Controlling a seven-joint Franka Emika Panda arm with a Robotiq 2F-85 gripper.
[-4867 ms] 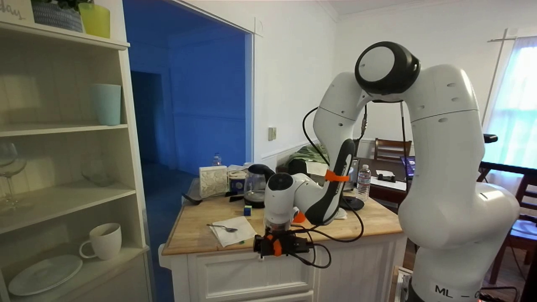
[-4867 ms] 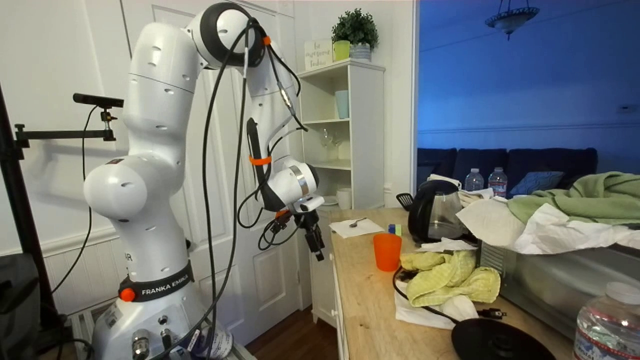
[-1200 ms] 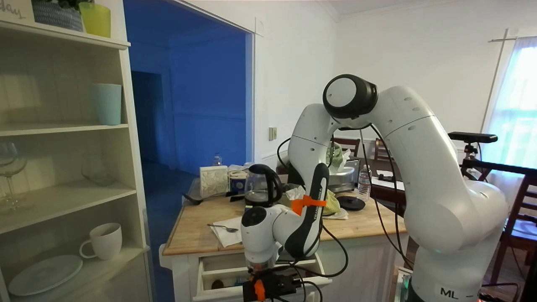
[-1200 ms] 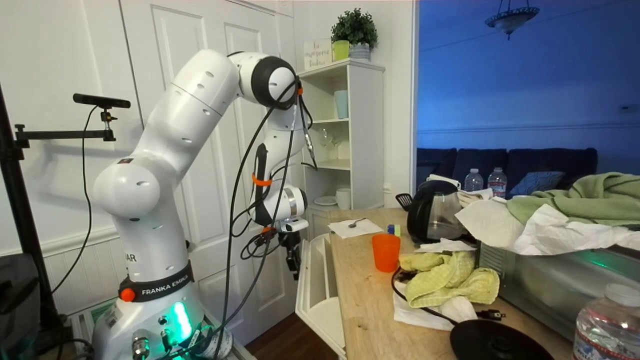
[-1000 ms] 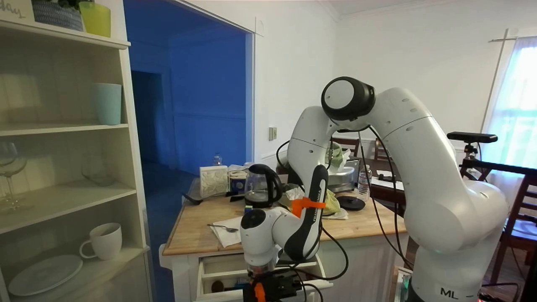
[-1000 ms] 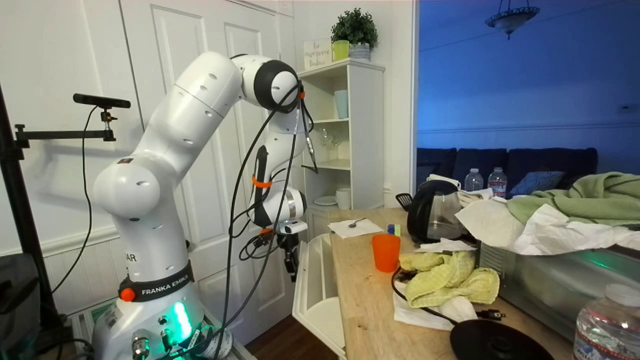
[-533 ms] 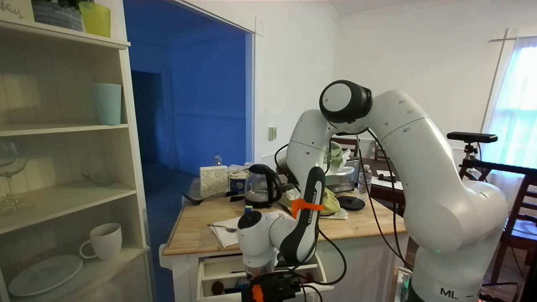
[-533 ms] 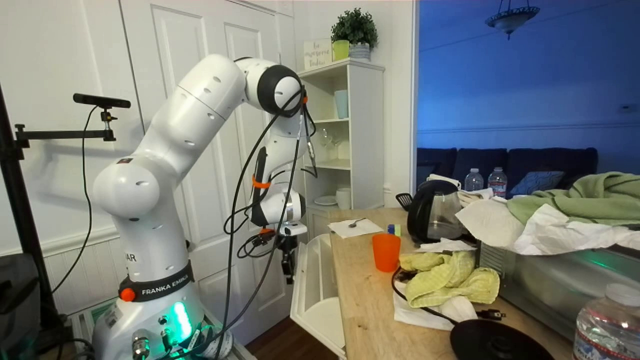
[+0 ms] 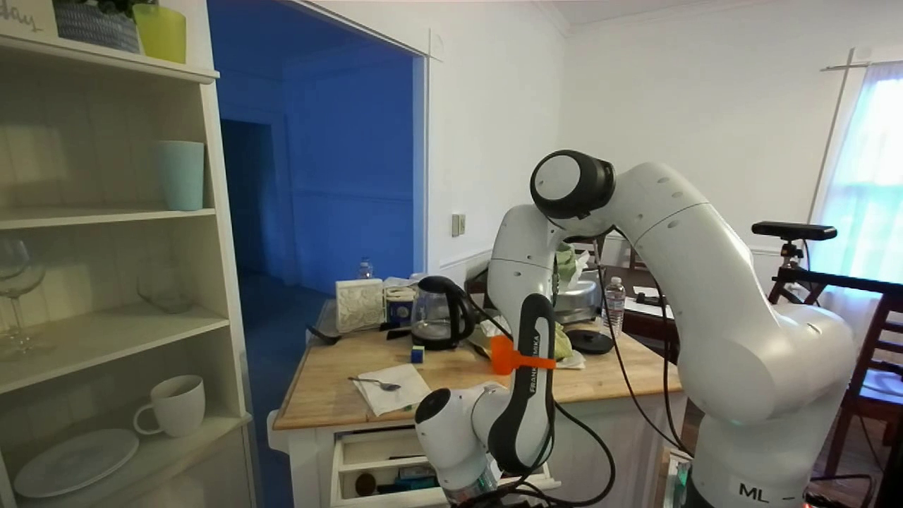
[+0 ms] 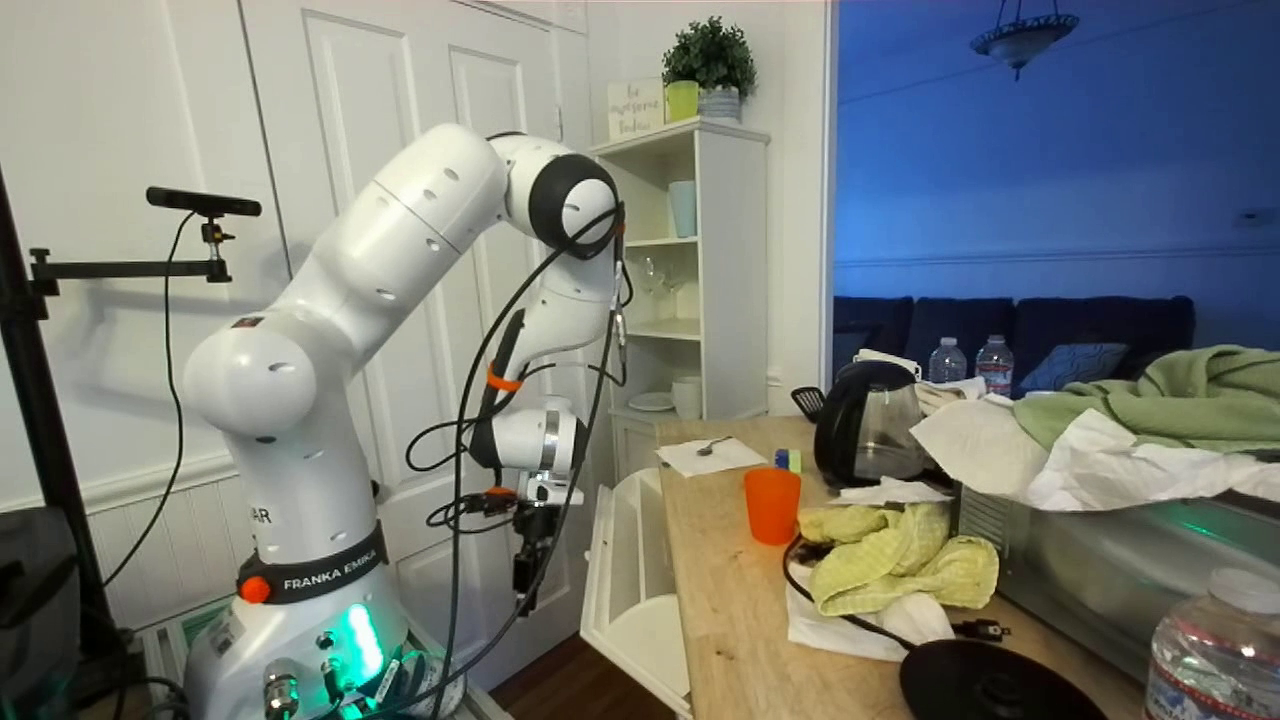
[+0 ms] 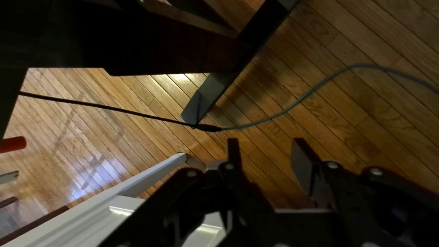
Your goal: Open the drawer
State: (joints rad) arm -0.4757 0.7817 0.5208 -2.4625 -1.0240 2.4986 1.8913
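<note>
The white drawer [image 9: 377, 462] stands pulled out from the butcher-block island [image 10: 715, 600]. In an exterior view its inner divider shows, with a round brown thing and dark and blue items inside. From across the island top, the pulled-out drawer [image 10: 630, 560] shows a pale interior. My gripper [image 10: 525, 600] hangs pointing down, apart from the drawer front on the robot's side. In the wrist view my gripper [image 11: 265, 145] has its fingers well apart, with only wooden floor seen between them. The gripper's lower part is cut off at the bottom of an exterior view.
On the island top are an orange cup [image 10: 773, 505], a kettle [image 10: 870, 425], a yellow-green cloth [image 10: 900, 560] and a napkin with a spoon [image 9: 388, 388]. Loose cables loop round the wrist. Below the gripper, a dark leg [image 11: 219, 85] stands on the floor.
The drawer was shut in the oldest frames and is now out. Within the last half second my gripper has backed away from its front and sunk lower, while the drawer stayed put.
</note>
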